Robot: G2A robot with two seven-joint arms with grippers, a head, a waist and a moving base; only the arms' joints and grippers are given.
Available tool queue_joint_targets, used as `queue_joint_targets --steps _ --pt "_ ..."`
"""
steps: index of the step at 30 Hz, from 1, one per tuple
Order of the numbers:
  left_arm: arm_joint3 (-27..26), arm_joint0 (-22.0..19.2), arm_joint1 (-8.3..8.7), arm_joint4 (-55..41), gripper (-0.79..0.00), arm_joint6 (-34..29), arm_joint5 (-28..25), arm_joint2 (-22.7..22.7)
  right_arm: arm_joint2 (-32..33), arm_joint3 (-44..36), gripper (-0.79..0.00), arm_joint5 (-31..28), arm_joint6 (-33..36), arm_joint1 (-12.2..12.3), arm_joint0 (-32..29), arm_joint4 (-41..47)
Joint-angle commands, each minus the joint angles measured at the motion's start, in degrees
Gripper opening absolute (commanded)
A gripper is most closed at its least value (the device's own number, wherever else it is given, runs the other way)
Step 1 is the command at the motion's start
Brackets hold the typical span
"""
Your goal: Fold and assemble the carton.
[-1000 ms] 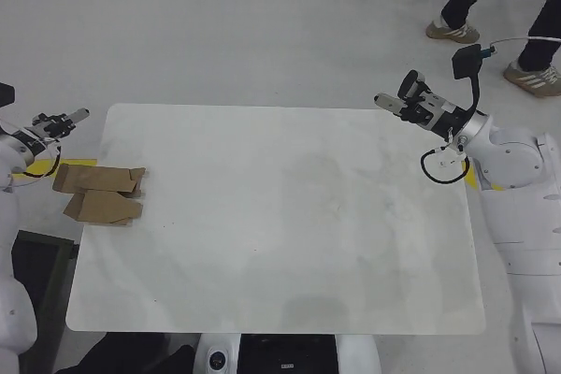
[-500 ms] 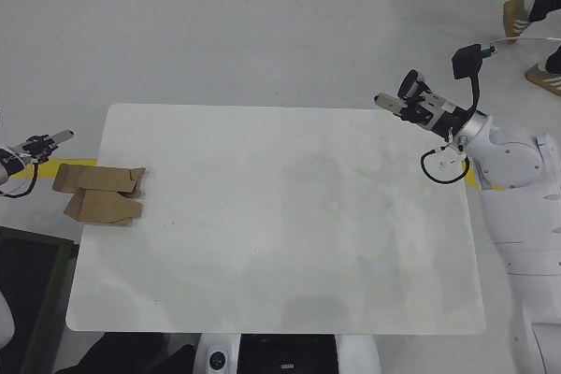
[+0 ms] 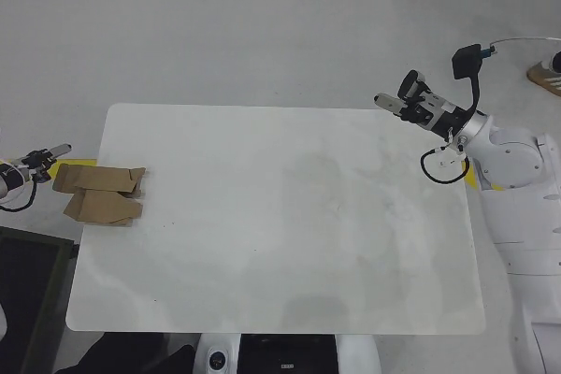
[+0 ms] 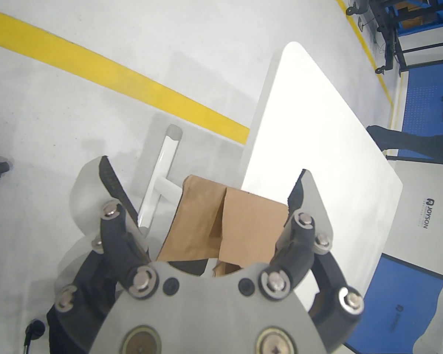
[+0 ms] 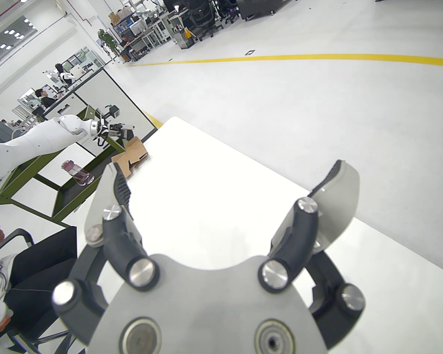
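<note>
Your left gripper [image 3: 58, 150] has dropped from the upper left to just beside the flattened brown carton [image 3: 101, 192], which overhangs the table's [image 3: 280, 234] left edge. Its jaws gape wide and empty, lined up for a grab. The right gripper [image 3: 385, 99], upper right, stays put, equally open and empty.

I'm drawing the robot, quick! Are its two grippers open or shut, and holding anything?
Left gripper: open, holding nothing.
Right gripper: open, holding nothing.
</note>
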Motion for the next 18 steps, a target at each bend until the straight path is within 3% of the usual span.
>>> queue_joint_targets --steps 1,6,7,9,13,18 --pt "0.17 0.52 0.30 -0.01 0.000 -0.70 -0.19 0.12 0.00 0.00 0.000 0.00 0.00 0.00 0.00 0.00" --pt "0.21 1.71 0.63 -0.11 -0.025 -0.89 0.51 0.58 0.00 0.00 0.000 0.00 0.00 0.00 0.00 0.00" --pt "0.15 1.84 0.58 -0.20 -0.108 -1.00 0.72 0.71 0.00 0.00 0.000 0.00 0.00 0.00 0.00 0.00" --pt "0.08 2.06 0.46 -0.33 -0.406 -1.07 1.32 1.00 0.00 0.00 0.000 0.00 0.00 0.00 0.00 0.00" --pt "0.10 1.97 0.30 -1.65 -0.785 -2.73 1.95 1.15 0.00 0.00 0.000 0.00 0.00 0.00 0.00 0.00" --pt "0.17 1.67 0.40 -3.83 -0.785 -6.38 1.51 0.99 0.00 0.00 0.000 0.00 0.00 0.00 0.00 0.00"
